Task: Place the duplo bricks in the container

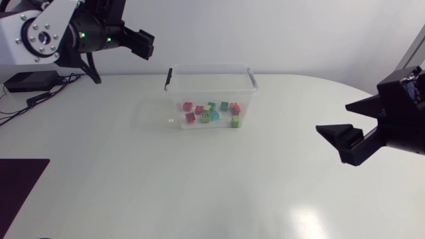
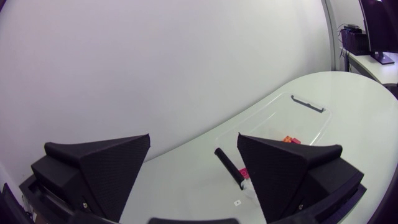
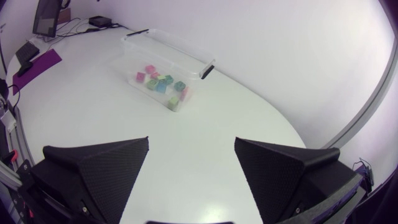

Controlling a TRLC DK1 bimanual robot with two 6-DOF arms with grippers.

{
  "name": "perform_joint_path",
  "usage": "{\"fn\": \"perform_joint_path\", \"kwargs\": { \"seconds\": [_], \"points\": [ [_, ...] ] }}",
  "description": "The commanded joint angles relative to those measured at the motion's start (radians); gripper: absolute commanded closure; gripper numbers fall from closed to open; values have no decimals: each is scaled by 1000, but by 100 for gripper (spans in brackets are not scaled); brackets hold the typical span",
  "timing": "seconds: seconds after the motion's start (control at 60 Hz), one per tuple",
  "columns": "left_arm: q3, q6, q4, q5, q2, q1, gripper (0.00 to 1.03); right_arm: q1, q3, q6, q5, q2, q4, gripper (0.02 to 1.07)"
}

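Note:
A clear plastic container (image 1: 174,99) with black handle clips stands at the back middle of the table. Several duplo bricks (image 1: 211,113) in pink, green, blue and orange lie inside it. My left gripper (image 1: 141,44) hangs high at the back left, off the container's left end, open and empty. In the left wrist view the gripper (image 2: 193,140) has its fingers wide apart, with the container (image 2: 311,121) ahead of it. My right gripper (image 1: 334,118) stands open at the right, well clear of the container. The right wrist view shows this gripper (image 3: 191,142) empty, the bricks (image 3: 163,84) far ahead.
A black box with cables (image 1: 26,81) lies at the back left edge. A dark purple mat (image 1: 20,189) covers the front left corner. No loose bricks show on the white tabletop around the container.

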Motion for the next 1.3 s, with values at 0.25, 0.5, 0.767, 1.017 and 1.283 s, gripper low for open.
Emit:
{"fn": "perform_joint_path", "kwargs": {
  "seconds": [0.25, 0.5, 0.767, 1.017, 1.283],
  "points": [
    [-273, -17, 25, -18, -288, 38, 5, -99, -93, 36, 20, -78, 94, 7],
    [-494, -6, 91, -19, -517, 77, 5, -142, -147, 69, 31, -144, 148, 7],
    [-681, -18, 100, -19, -739, 95, 5, -191, -234, 112, 49, -226, 232, 7],
    [-810, -18, 84, -21, -874, 127, 5, -191, -285, 117, 71, -273, 266, 7],
    [-905, -58, 57, -4, -1024, 144, 5, -193, -378, 148, 89, -357, 323, 7]
  ]
}}
